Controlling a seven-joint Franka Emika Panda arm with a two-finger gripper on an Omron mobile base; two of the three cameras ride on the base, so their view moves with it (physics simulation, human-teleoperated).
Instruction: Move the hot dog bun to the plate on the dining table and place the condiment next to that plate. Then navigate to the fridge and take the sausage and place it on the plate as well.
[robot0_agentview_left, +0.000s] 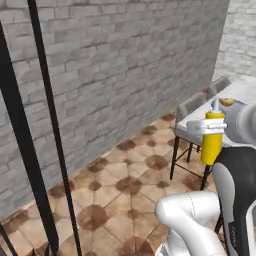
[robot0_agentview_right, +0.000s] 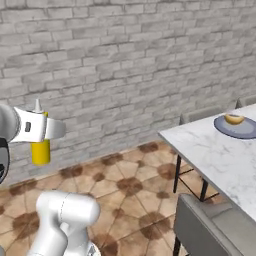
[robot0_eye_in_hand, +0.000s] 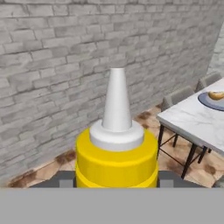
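Condiment (robot0_agentview_left: 212, 140): yellow squeeze bottle with a white tapered nozzle, upright, pinched at its upper body between my gripper (robot0_agentview_left: 212, 127) jaws. The jaws stand part-way apart, pressed against the bottle's two sides, and the bottle hangs in the air above the tiled floor (robot0_agentview_left: 120, 190), touching nothing else.

Gripper: white, level, holding the bottle at the height of its shoulder; in the hand view the nozzle rises straight up from between my finger tips.

Dining table (robot0_agentview_right: 215, 150): white marble-look top with grey veins on dark legs, ahead of my gripper and off to its right, well apart from the bottle.

Plate (robot0_agentview_right: 239, 127): flat, round, blue-grey, lying on the table top toward its far part, beyond the near corner as seen from my gripper.

Hot dog bun (robot0_agentview_right: 234, 119): small golden-tan roll, lying on the plate.

Grey padded stools (robot0_agentview_left: 192, 117): drawn up along the table's edge on the side nearest the wall.

Grey brick wall (robot0_agentview_right: 125, 65): straight ahead of my gripper, behind the bottle.
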